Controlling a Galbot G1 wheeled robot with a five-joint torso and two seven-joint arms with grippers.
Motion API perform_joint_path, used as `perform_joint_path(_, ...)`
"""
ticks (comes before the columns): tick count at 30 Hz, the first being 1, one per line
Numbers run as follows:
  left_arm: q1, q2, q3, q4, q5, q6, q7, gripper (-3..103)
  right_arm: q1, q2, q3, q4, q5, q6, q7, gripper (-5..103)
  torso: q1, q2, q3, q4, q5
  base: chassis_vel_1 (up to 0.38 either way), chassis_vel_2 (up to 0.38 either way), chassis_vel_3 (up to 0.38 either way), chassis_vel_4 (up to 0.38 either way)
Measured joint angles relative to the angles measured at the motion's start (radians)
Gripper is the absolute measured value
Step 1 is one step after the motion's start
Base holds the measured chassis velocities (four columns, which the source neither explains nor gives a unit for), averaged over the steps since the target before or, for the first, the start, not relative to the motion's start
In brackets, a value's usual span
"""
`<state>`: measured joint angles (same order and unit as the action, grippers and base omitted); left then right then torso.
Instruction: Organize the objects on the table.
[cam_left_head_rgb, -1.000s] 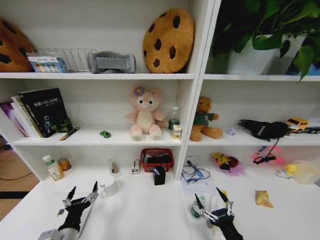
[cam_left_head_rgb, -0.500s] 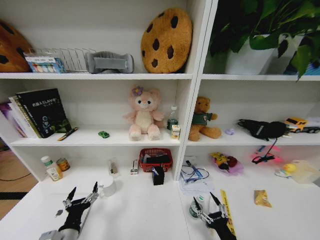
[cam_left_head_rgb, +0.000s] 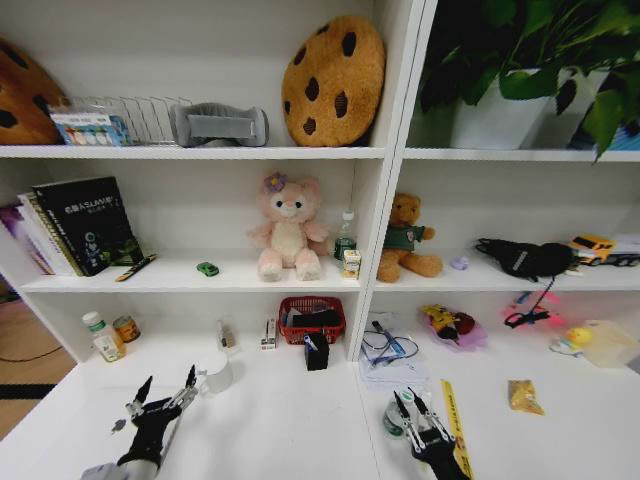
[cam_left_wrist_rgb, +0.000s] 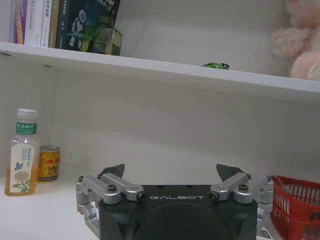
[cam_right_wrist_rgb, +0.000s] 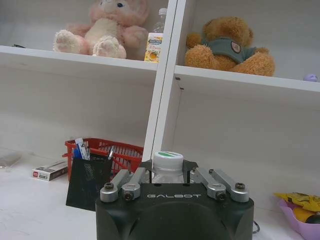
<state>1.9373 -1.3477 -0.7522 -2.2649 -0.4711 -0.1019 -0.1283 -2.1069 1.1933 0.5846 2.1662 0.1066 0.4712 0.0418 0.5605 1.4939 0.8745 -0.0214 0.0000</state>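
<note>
1. Right gripper (cam_left_head_rgb: 414, 421): held low at the near edge of the table (cam_left_head_rgb: 290, 420); its fingers are closed in against the sides of a small clear bottle with a green-marked white cap (cam_right_wrist_rgb: 167, 165), which stands between them. Full contact is judged likely but cannot be confirmed.
2. Left gripper (cam_left_head_rgb: 160, 397): parked low at the near left, fingers spread wide, nothing held.
3. Yellow ruler (cam_left_head_rgb: 452, 425): lies flat on the table just beside the right gripper, on its right.
4. Mid-table items: a black mesh pen holder (cam_right_wrist_rgb: 88, 181) with pens, in front of a red basket (cam_left_head_rgb: 312, 318); a stack of papers with a cable (cam_left_head_rgb: 390, 362) to the right of the holder.
5. Far left of table: a tall drink bottle (cam_left_wrist_rgb: 21, 152) and a small can (cam_left_wrist_rgb: 48, 163), side by side against the back.
6. Shelf above: a tiny green toy car (cam_left_head_rgb: 208, 268), a pink plush rabbit (cam_left_head_rgb: 288, 227) and a brown teddy bear (cam_left_head_rgb: 408, 240), well apart from both grippers.
7. Step in hand (judged): the grasp on the bottle is being secured.
8. Next move (judged): a firm, upright hold is called for before any lift, with care taken not to nudge the ruler.
</note>
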Motion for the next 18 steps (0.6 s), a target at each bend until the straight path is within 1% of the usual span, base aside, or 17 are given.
perform_joint_path(3, 0.0, 0.001, -0.004, -0.001, -0.002, 0.0, 0.001, 100, -0.019, -0.005, 0.006, 0.01, 0.0, 0.006, 0.0, 30, 0.0, 0.0, 0.0, 0.0, 0.0, 0.0, 0.0, 0.0, 0.0)
perform_joint_path(6, 0.005, 0.006, -0.023, 0.0, -0.016, -0.006, 0.005, 100, -0.116, -0.014, 0.045, 0.053, -0.02, 0.053, 0.018, 30, 0.0, 0.0, 0.0, 0.0, 0.0, 0.0, 0.0, 0.0, 0.0)
perform_joint_path(8, 0.005, 0.006, -0.024, 0.001, -0.017, -0.007, 0.006, 100, -0.126, -0.013, 0.049, 0.058, -0.024, 0.056, 0.024, 30, 0.0, 0.0, 0.0, 0.0, 0.0, 0.0, 0.0, 0.0, 0.0)
perform_joint_path(12, 0.007, 0.005, -0.035, 0.009, -0.024, -0.013, 0.009, 100, -0.195, 0.004, 0.068, 0.1, -0.05, 0.067, 0.071, 30, 0.0, 0.0, 0.0, -0.0002, -0.0002, 0.0, 0.0, 0.0, 0.0)
perform_joint_path(13, 0.008, 0.001, -0.045, 0.014, -0.027, -0.019, 0.012, 100, -0.249, 0.014, 0.075, 0.133, -0.07, 0.074, 0.1, 30, 0.0, 0.0, 0.0, 0.0001, 0.0001, 0.0, 0.0, 0.0, 0.0)
perform_joint_path(14, 0.008, 0.001, -0.045, 0.014, -0.027, -0.019, 0.012, 100, -0.249, 0.014, 0.075, 0.133, -0.07, 0.074, 0.1, 30, 0.0, 0.0, 0.0, 0.0001, 0.0001, 0.0, 0.0, 0.0, 0.0)
perform_joint_path(15, 0.007, -0.004, -0.059, 0.017, -0.037, -0.022, 0.014, 100, -0.321, 0.027, 0.08, 0.162, -0.107, 0.09, 0.134, 30, 0.0, 0.0, 0.0, 0.0002, 0.0, 0.0, 0.0, 0.0, 0.0)
perform_joint_path(16, 0.0, -0.005, -0.07, 0.024, -0.051, -0.025, 0.015, 100, -0.402, 0.045, 0.08, 0.182, -0.165, 0.122, 0.177, 30, 0.0, 0.0, 0.0, 0.0002, -0.0001, 0.0, 0.0, 0.0, 0.0)
perform_joint_path(17, 0.0, -0.005, -0.07, 0.024, -0.051, -0.025, 0.015, 100, -0.402, 0.045, 0.08, 0.182, -0.165, 0.122, 0.177, 30, 0.0, 0.0, 0.0, 0.0002, -0.0001, 0.0, 0.0, 0.0, 0.0)
perform_joint_path(18, -0.005, -0.001, -0.075, 0.032, -0.059, -0.025, 0.016, 100, -0.45, 0.06, 0.078, 0.188, -0.209, 0.146, 0.207, 30, 0.0, 0.0, 0.0, -0.0001, -0.0004, 0.0, 0.0, 0.0, 0.0)
